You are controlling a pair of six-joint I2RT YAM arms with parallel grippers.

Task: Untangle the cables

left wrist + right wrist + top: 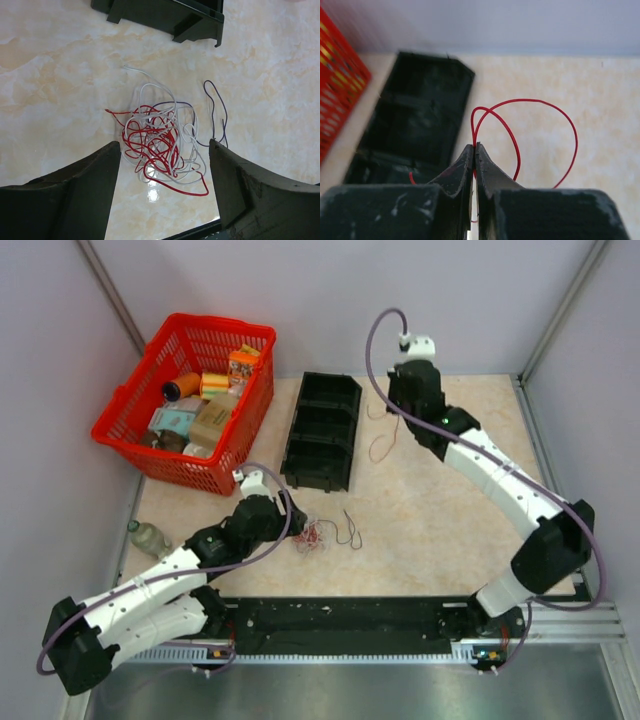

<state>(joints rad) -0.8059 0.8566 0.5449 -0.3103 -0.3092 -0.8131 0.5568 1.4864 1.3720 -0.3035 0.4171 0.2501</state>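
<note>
A tangle of red and white cables lies on the marble table, with a dark blue-black cable trailing off its right side. In the top view the tangle sits just right of my left gripper. My left gripper is open, its jaws standing either side of the tangle's near end and above it. My right gripper is shut on a single red cable that loops out beyond the fingertips. In the top view that red cable hangs below the right gripper, next to the black tray.
A black compartment tray lies at the back centre, also in the right wrist view. A red basket with several packets stands at the back left. A small bottle lies by the left edge.
</note>
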